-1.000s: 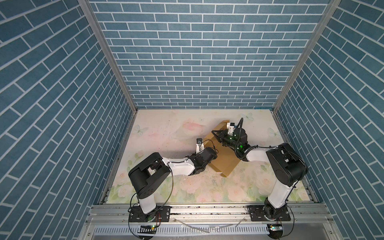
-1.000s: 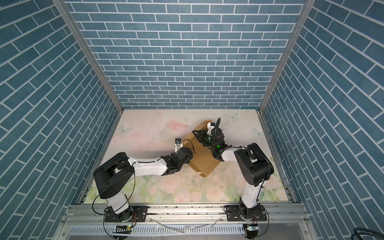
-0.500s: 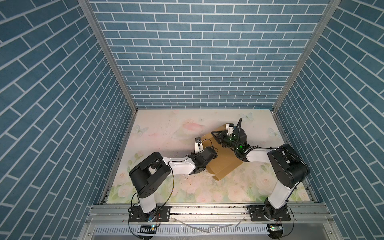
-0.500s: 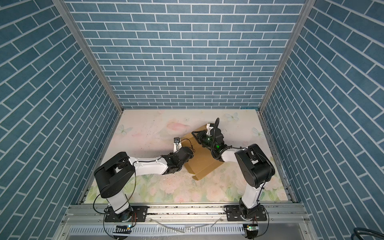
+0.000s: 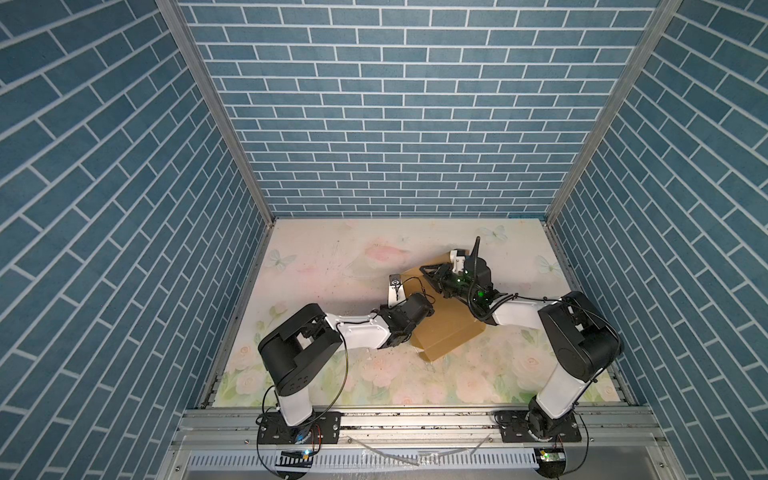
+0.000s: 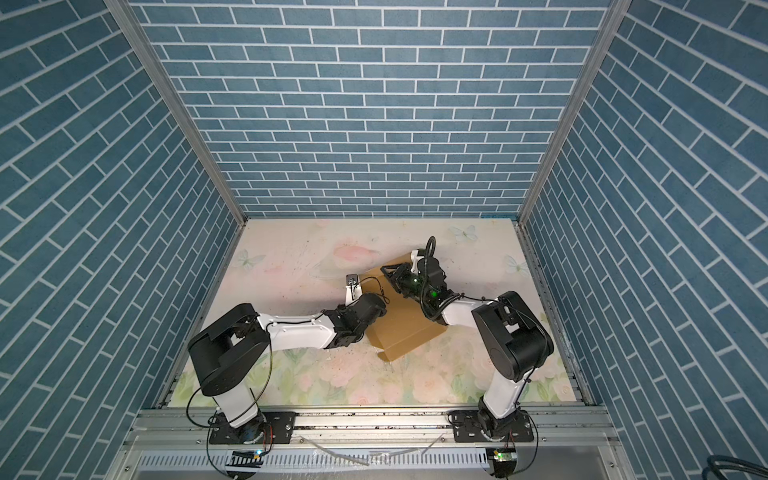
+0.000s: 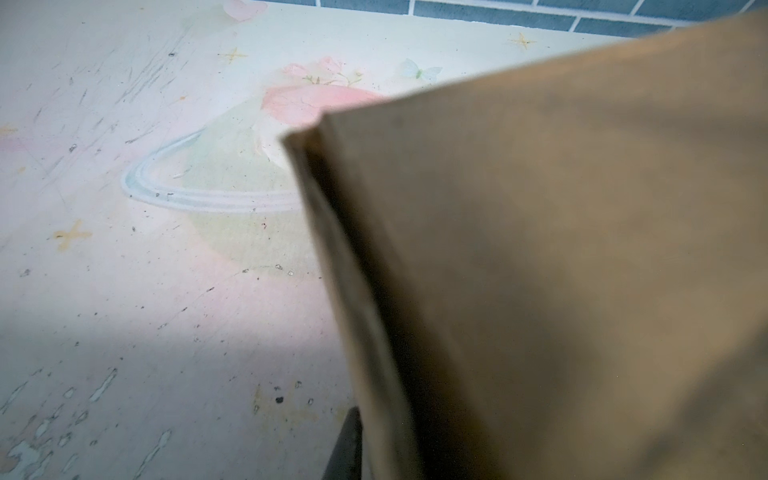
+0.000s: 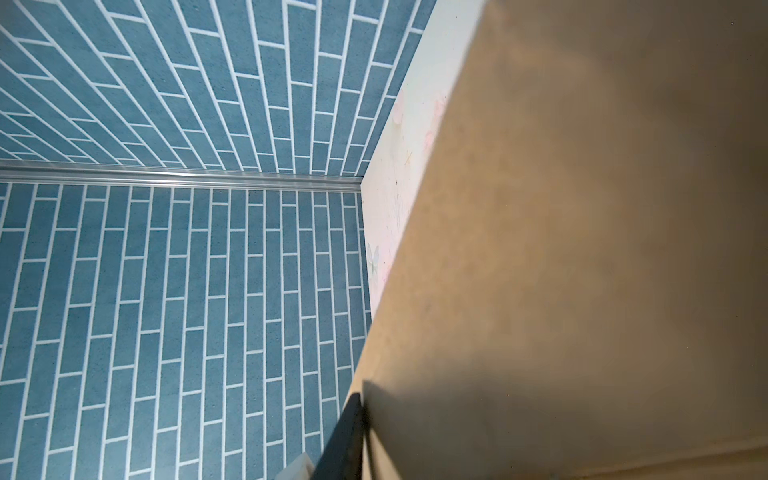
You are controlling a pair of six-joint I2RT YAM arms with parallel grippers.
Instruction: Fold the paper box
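Risk: the box (image 5: 451,328), lying right of the table's (image 5: 332,257) centre, may spring open or skid if an arm lets go early, since creased cardboard pushes back. The left gripper (image 5: 428,306) meets its left edge and the right gripper (image 5: 430,277) its far part; whether either is clamping or released I cannot tell

Desk (image 5: 332,266) covered in pale floral print, scuffed, strewn with dark specks (image 7: 279,400). Paper box (image 5: 451,332), plain brown, seen lying askew right of middle in both top views.
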